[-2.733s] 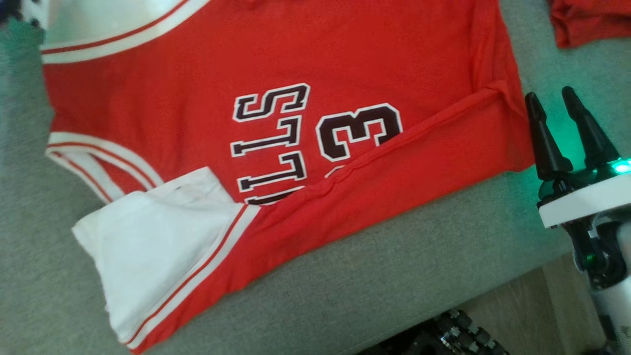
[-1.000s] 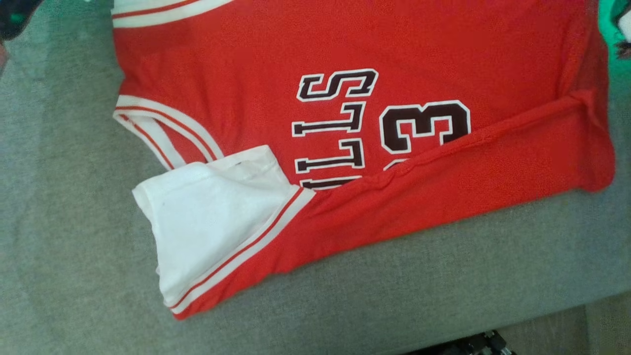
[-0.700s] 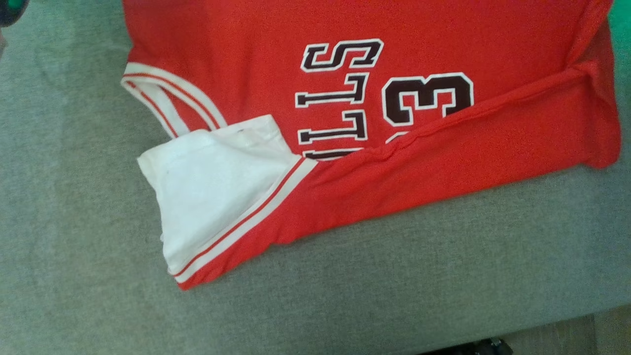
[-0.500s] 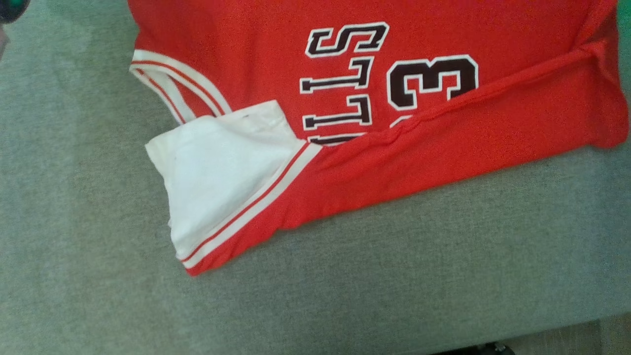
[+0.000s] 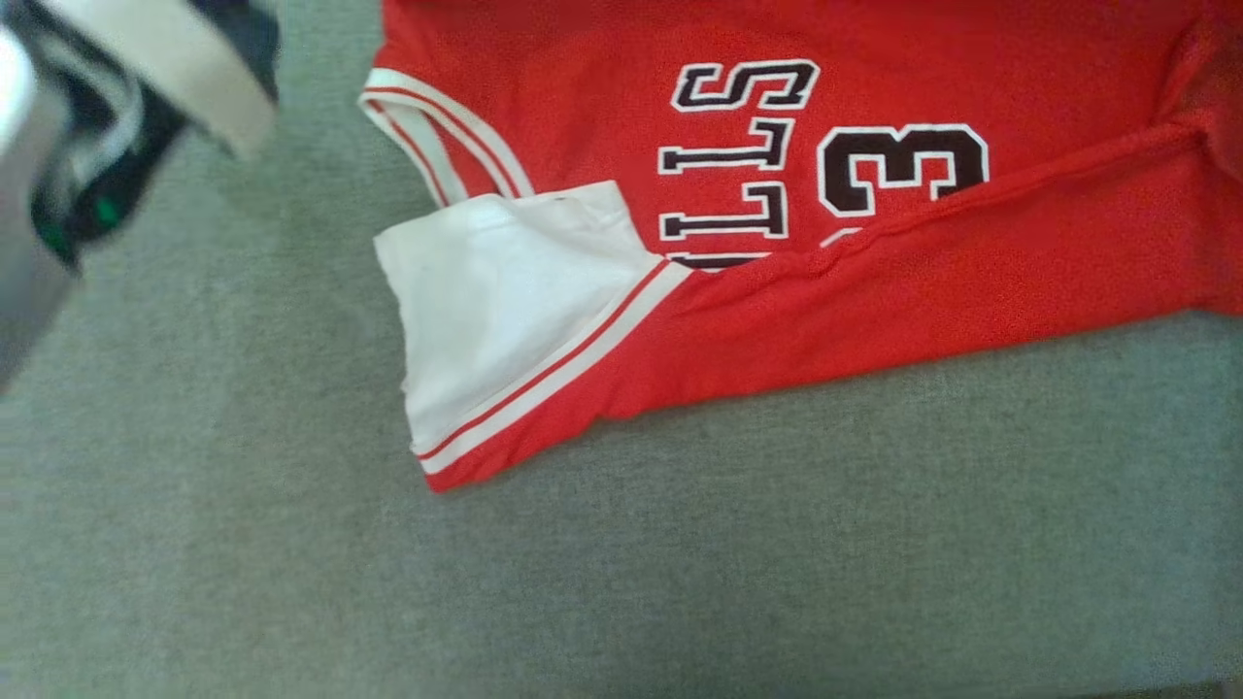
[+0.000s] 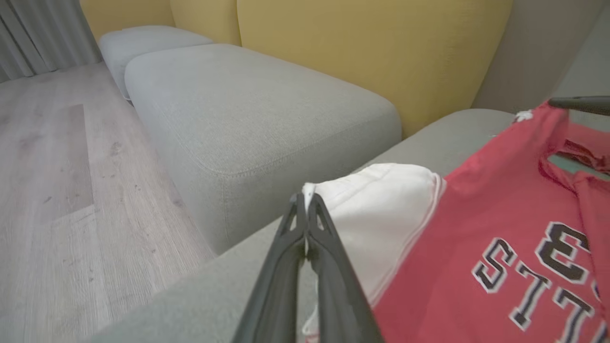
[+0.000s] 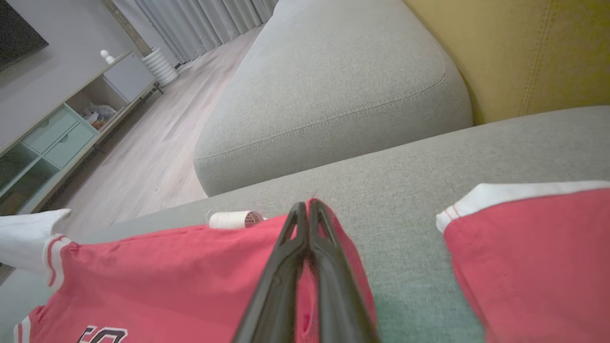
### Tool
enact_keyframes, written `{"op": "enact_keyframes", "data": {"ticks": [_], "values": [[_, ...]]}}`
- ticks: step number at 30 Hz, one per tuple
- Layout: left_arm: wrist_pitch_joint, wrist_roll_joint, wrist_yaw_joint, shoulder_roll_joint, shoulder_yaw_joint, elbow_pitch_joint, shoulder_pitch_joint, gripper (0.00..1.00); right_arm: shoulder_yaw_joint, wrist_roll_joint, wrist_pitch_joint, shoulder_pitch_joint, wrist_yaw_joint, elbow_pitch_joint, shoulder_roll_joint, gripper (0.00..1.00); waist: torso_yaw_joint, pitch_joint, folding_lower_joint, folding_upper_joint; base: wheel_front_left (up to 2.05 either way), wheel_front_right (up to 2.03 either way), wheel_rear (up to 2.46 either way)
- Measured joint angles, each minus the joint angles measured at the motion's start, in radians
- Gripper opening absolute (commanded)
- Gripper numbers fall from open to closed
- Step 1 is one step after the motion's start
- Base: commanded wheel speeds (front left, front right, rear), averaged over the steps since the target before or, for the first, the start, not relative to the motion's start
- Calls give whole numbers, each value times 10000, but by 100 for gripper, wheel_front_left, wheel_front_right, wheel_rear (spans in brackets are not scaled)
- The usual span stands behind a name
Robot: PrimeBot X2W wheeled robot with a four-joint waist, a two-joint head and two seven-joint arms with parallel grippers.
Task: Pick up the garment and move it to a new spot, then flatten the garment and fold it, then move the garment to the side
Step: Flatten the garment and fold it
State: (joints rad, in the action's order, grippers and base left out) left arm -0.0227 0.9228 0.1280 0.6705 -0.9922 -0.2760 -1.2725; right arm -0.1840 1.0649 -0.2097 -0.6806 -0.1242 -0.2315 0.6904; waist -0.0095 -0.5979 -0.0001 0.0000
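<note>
Between the pressed-together fingertips of the left gripper (image 6: 305,202) sits a pinched corner of the white sleeve (image 6: 376,205). The rest of the jersey (image 6: 476,228) spreads away from that grip to the right of the fingers in its wrist view, lettering up, flat on the grey sofa seat (image 5: 680,563). The right gripper (image 7: 307,205) is likewise clamped, with a corner of the red hem caught at its tips and the cloth draping down both sides of the fingers. Just beyond those tips lies a small white cylinder (image 7: 233,219), and off to their right, apart from the jersey, is a second red garment (image 7: 524,252). Farther out past both grippers are a grey ottoman (image 6: 267,109), the yellow backrest (image 6: 371,43) and the wood floor (image 6: 52,157). As for progress, the jersey appears relocated and flattened, and the head view shows the long edge nearest the robot laid over the lettering, so one lengthwise fold looks done. With both grippers on the opposite edge's corners, the matching fold seems to be starting. The crosswise fold and the move aside remain.
</note>
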Motion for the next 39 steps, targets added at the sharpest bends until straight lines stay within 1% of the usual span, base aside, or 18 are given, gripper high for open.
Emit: {"op": "enact_keyframes", "data": {"ticks": [5,7,11,17,22,23,24,25,28,30,31,33,34,36,37,39], "values": [[345,213,-546,698,-178,1565,1418,0,215,2,86,961,2,259,173,0,289,293,0,0,0,0,0],[347,282,-663,993,-345,2127,1887,0,370,2,86,1395,2,297,184,0,385,405,-1,0,0,0,0],[470,284,-1055,1436,-575,2964,2803,0,725,2,128,2298,2,477,186,0,518,597,-1,0,0,0,0],[846,487,-1507,1778,-880,3785,4015,0,1137,-2,209,3777,2,989,171,0,606,916,-2,0,0,0,0],[1177,546,-1862,1733,-1237,4082,4879,0,1329,-201,221,4658,2,1313,8,0,573,1051,-1,0,0,0,0],[1258,546,-1939,1661,-1296,4073,5031,24,1348,-261,247,4718,2,1315,-84,25,569,1059,0,0,0,0,0],[1356,545,-2036,1580,-1365,4029,5157,100,1388,-362,309,4742,2,1310,-213,96,565,1068,0,0,0,0,0],[1480,546,-2171,1452,-1381,3940,5282,100,1463,-477,420,4750,2,1287,-359,100,559,1080,0,0,0,0,0],[2061,525,-2692,1039,-1350,3576,5624,100,1732,-930,899,4783,2,1223,-775,100,543,1156,1,0,0,0,0],[2468,360,-3382,698,-1137,3335,5897,100,1893,-1214,1248,4943,2,1231,-1064,100,543,1253,1,0,0,0,0],[2688,69,-4265,253,-652,3091,6293,100,2021,-1540,1580,5232,2,1223,-1392,100,547,1378,1,0,0,0,0],[2721,-447,-5043,-253,-52,3001,6790,100,2192,-1779,1870,5571,2,1212,-1776,100,568,1530,0,0,0,0,0],[2732,-874,-5438,-617,456,3081,7123,100,2288,-1854,1983,5739,2,1183,-1969,100,592,1612,0,0,0,0,0],[2759,-1896,-6057,-1329,1304,3354,7762,100,2476,-2006,2153,5910,2,1070,-2307,100,656,1778,0,0,0,0,0],[2765,-2414,-6297,-1659,1647,3498,8096,100,2591,-2109,2194,5906,2,940,-2443,100,697,1862,0,0,0,0,0],[2782,-3381,-6585,-2303,2215,3756,8819,100,2869,-2261,2196,5859,2,625,-2623,100,818,2017,-1,0,0,0,0]]}}
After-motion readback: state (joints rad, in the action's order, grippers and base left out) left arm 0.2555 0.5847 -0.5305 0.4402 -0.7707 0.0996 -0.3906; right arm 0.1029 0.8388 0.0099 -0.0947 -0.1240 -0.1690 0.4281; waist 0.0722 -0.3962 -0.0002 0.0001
